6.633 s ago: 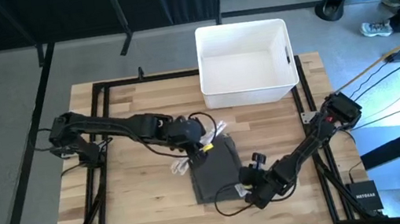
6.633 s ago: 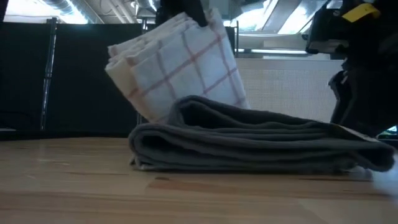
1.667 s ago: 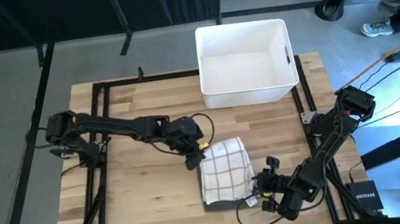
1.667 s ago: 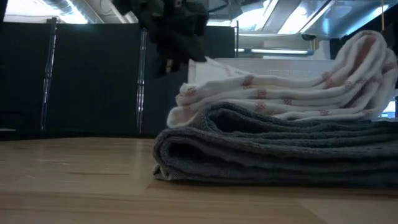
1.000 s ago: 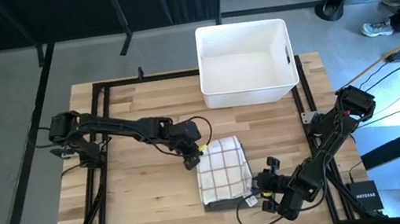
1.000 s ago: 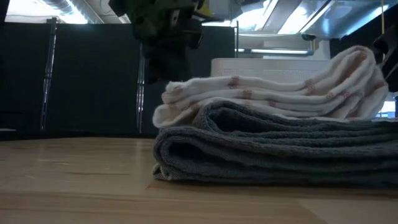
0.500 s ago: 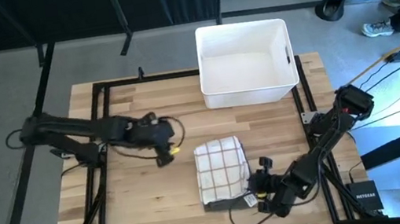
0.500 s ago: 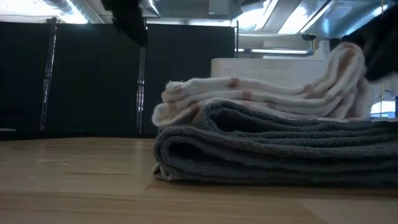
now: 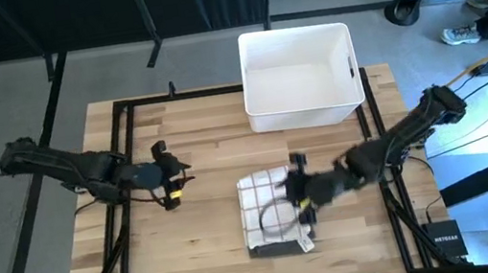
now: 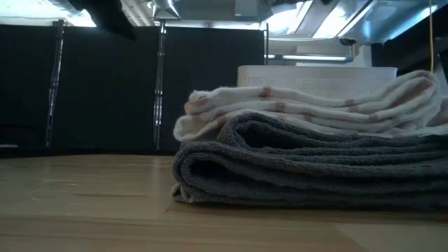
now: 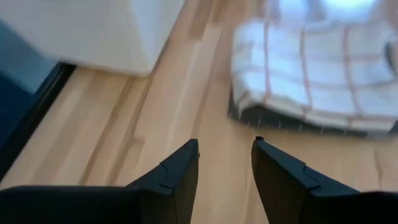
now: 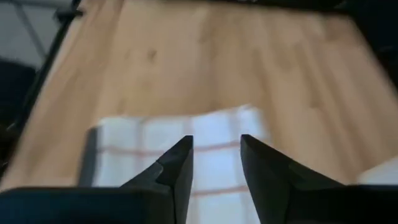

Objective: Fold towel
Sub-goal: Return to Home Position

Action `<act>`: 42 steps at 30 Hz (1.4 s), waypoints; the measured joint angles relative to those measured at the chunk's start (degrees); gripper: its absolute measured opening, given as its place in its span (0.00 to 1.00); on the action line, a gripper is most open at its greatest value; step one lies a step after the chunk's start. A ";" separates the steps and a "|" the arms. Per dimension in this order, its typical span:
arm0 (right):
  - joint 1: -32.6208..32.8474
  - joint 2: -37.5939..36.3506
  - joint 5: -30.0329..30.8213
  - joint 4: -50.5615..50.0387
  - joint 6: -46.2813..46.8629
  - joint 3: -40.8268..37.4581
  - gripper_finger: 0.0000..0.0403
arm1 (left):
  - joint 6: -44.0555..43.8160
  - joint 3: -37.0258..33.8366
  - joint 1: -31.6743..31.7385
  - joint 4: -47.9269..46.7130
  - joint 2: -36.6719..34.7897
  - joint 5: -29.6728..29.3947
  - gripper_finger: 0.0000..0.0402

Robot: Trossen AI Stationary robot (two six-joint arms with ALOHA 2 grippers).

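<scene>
Left gripper (image 9: 174,180) pulled back left, right gripper (image 9: 297,190) by white towel (image 9: 266,207), fingers apart, towel lengthwise toward bin (image 9: 305,116)

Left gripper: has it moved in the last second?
Yes. The left gripper, open, has drawn back toward the left edge of the table, away from the white towel, which sits on the grey towel near the white bin.

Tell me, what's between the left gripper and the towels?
Nothing: just bare table between the left gripper and the towels, as the high view shows.
</scene>
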 joint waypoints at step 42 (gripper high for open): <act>-20.26 -49.54 -17.41 62.99 -6.78 -67.62 0.00 | 16.74 -45.06 9.21 46.42 -41.40 10.25 0.00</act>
